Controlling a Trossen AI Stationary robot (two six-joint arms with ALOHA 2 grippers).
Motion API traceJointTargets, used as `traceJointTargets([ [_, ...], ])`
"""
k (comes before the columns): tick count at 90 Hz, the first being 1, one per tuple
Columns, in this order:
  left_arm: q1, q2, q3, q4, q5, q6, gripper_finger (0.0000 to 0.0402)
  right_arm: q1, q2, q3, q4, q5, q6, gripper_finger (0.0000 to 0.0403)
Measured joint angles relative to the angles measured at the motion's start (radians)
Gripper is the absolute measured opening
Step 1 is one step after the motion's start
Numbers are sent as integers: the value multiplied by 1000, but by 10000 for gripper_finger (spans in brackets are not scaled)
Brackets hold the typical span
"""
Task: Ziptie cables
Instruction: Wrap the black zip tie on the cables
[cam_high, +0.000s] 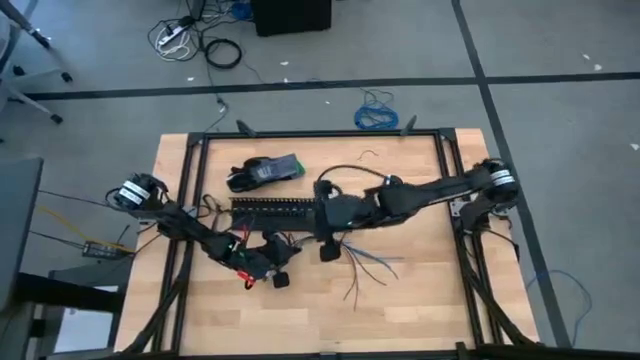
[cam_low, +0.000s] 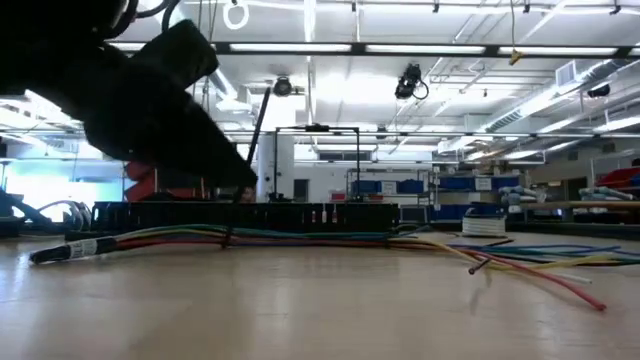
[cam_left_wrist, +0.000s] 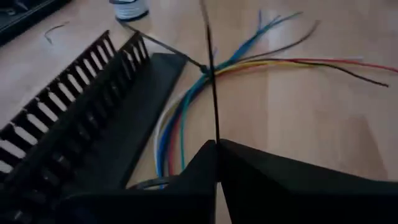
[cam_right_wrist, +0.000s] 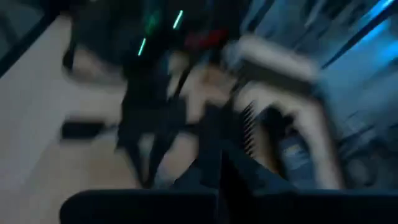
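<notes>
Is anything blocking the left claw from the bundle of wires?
Nothing visible does. The left gripper is pinched on a ziptie that already runs to the cables, which lie on bare table beside the slotted channel.

No legible text anywhere (labels too small)

Grey floor (cam_high: 560, 140) with dark tape lines; loose cords (cam_high: 190, 40) lie on it. Ceiling strip lights (cam_low: 330, 48) lit. Blue shelving (cam_low: 440, 186) at back.
</notes>
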Motion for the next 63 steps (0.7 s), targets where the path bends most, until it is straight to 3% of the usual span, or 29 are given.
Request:
traceJointTargets([
  [18,-6,-1,0,39,-11,5,0,-11,-18,0,-161,22,77,13],
  [32,-7,-9,1,67,-20,31,0,-28,18,-14,-236,-84,155,57],
  [46,-6,-14,3,132,-24,78,0,-29,41,-14,-150,-106,162,127],
  [63,-5,-16,3,126,-28,86,0,-30,90,-35,-56,-234,127,194],
])
